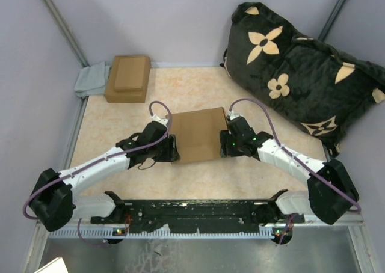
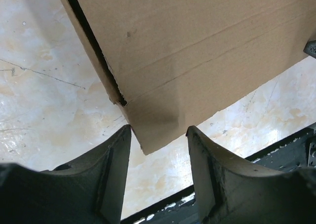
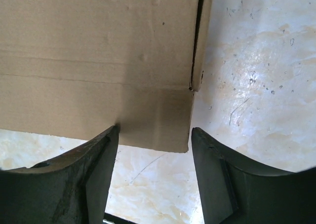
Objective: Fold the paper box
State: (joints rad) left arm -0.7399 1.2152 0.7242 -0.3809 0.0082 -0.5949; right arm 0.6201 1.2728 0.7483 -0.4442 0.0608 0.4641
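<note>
At the middle of the table (image 1: 114,134), the paper box (image 1: 197,133) lay flat as a shallow brown rectangle between the two arms, with a creased front flap reaching past the slit at each side wall toward the bases. The chief risk, as I judged it, was an uneven move. If one arm pushed or lifted before the other, the light box could skid or twist on the smooth tabletop, and the flap would then bend off its crease instead of along it. A pinch taken only at a corner could also crumple the cardboard or start a tear at the slit, where little material joins the flap to the body. The smaller stacked boxes (image 1: 127,77), the grey cloth (image 1: 89,82) and the black flowered cushion (image 1: 301,68) sat well apart and seemed unlikely to interfere. The left gripper (image 1: 173,148) stood just beside the box's near-left corner with its jaws well parted. In its wrist view the flap's corner lay in the gap between the fingers (image 2: 111,179), neither of which was visibly pressing on it, so it held nothing. The right gripper (image 1: 225,142) mirrored this at the near-right corner, jaws somewhat wider apart and empty. One fingertip (image 3: 111,135) appeared level with the flap's edge, but whether it touched I could not tell.
</note>
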